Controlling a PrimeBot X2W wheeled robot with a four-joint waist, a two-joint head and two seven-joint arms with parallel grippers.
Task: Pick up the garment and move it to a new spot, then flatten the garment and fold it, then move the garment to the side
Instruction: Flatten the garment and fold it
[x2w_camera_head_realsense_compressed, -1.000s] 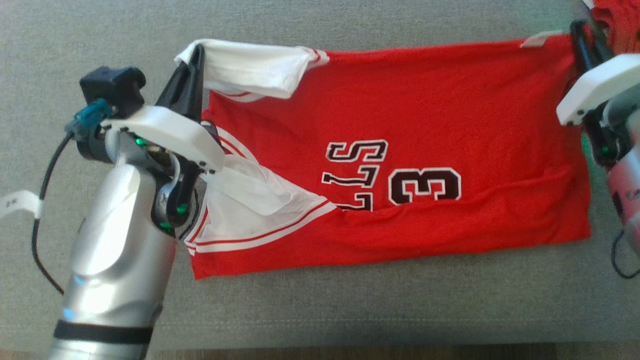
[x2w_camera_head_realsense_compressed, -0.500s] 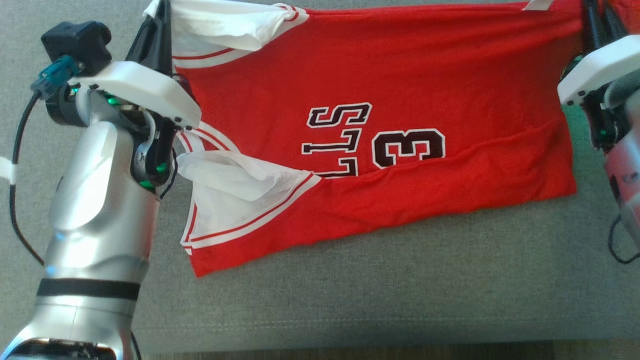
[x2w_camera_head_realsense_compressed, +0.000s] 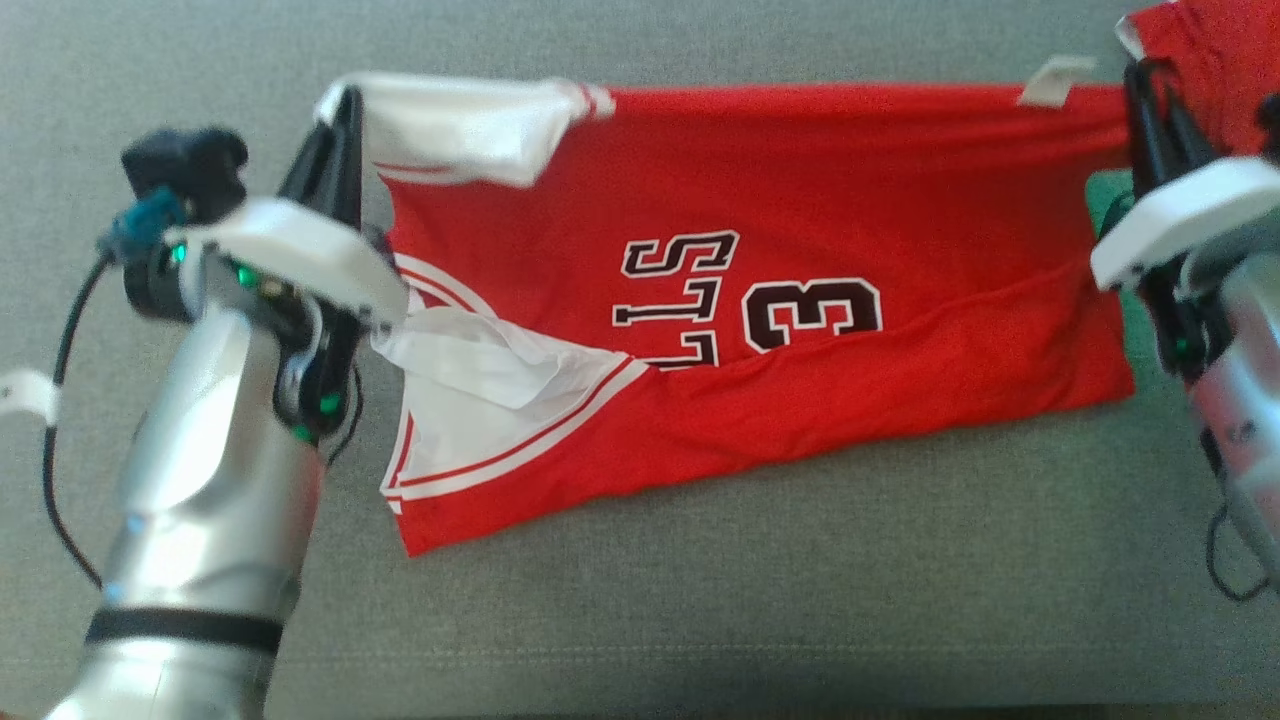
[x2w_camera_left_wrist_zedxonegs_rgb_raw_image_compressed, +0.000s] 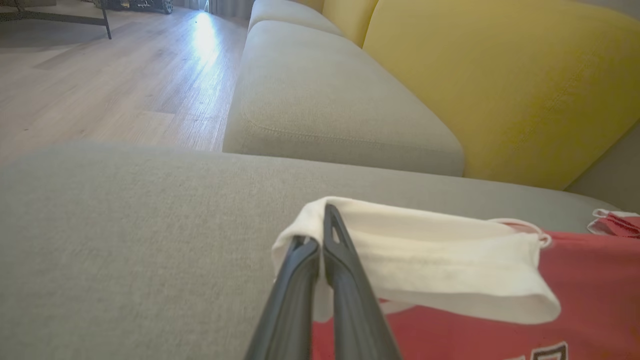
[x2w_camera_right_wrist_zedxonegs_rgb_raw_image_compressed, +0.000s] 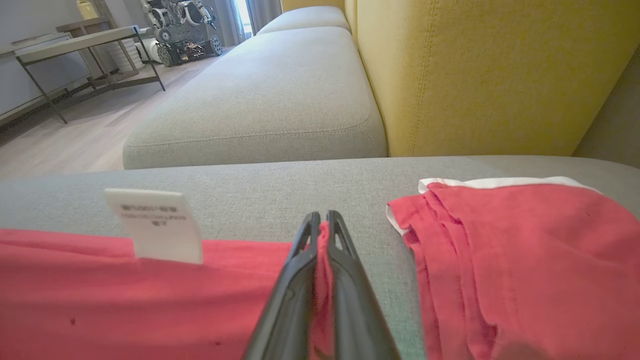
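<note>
Red basketball jersey with white trim (x2w_camera_head_realsense_compressed: 800, 180) lies spread across grey fabric sofa cushion (x2w_camera_head_realsense_compressed: 700, 600). Left gripper (x2w_camera_head_realsense_compressed: 343, 105) pinches white shoulder edge. Right gripper (x2w_camera_head_realsense_compressed: 1145, 85) pinches red hem corner.

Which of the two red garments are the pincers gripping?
The spread jersey printed with a 3, pinched at both far corners; the bunched red garment past the right pincer lies free.

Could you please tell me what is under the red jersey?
The grey seat cushion shows all round the jersey and runs under it. Whether anything else lies beneath cannot be seen: the cloth covers it.
</note>
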